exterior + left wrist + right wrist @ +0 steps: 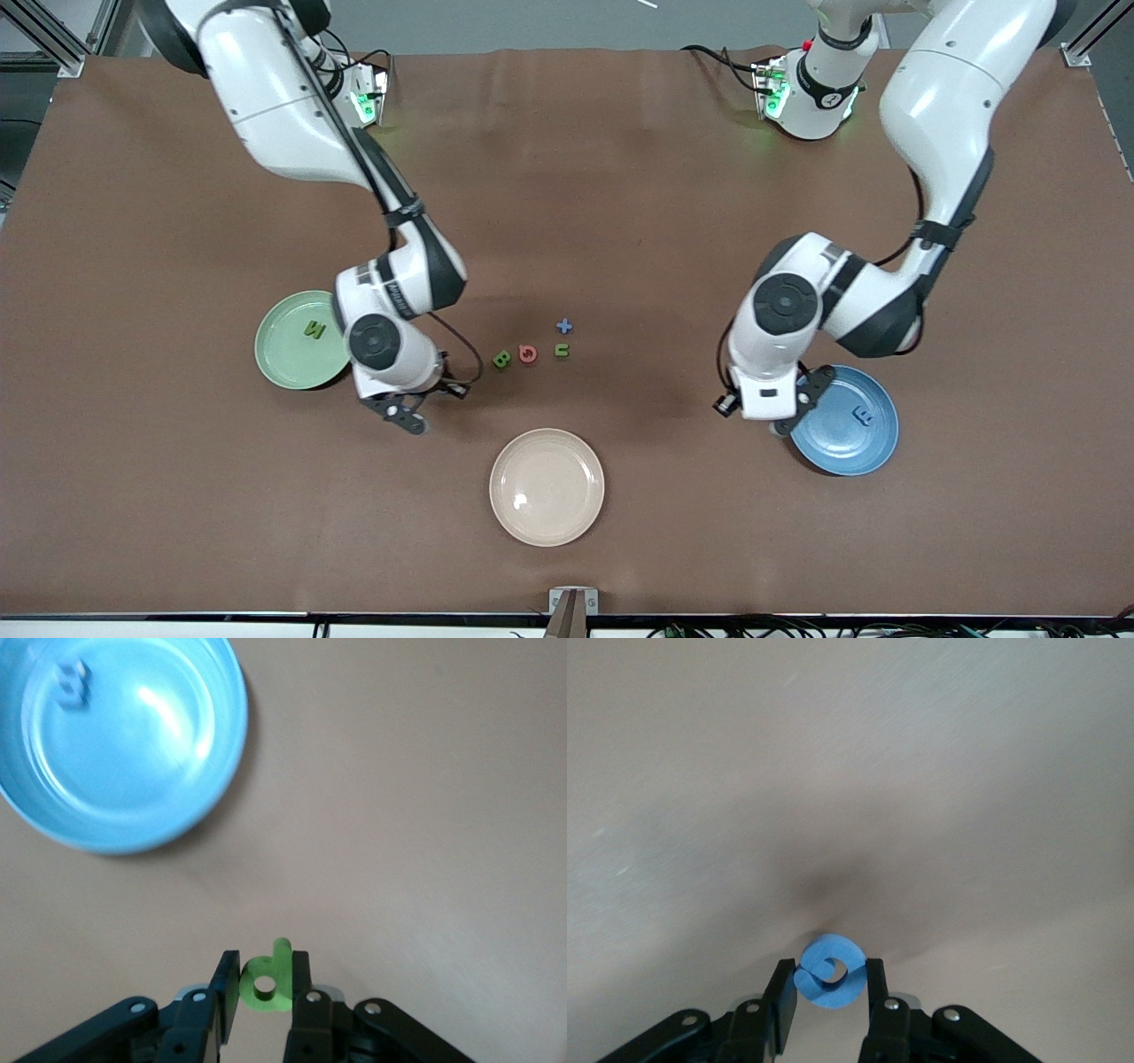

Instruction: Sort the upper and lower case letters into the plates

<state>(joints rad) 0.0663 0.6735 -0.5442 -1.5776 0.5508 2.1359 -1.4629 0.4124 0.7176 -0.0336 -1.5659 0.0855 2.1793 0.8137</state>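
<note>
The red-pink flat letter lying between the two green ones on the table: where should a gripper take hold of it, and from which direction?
Probably straight from above. The red-pink flat toy letter lies flat on the brown table, so only its thin outer edges offer grip. The green flat letter B sits close beside it, so put the fingers on the edges nearer to and farther from the front camera.

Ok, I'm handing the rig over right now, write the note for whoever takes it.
Left gripper: shut on a green letter, above the table beside the blue plate.
Right gripper: shut on a blue letter, above bare table beside the green plate.
Done: one green letter lies in the green plate, one blue letter in the blue plate.
Left: place both held letters. Then sort the four on the table between the arms: green B, red-pink letter, small green letter, blue letter.
The cream plate holds nothing.
</note>
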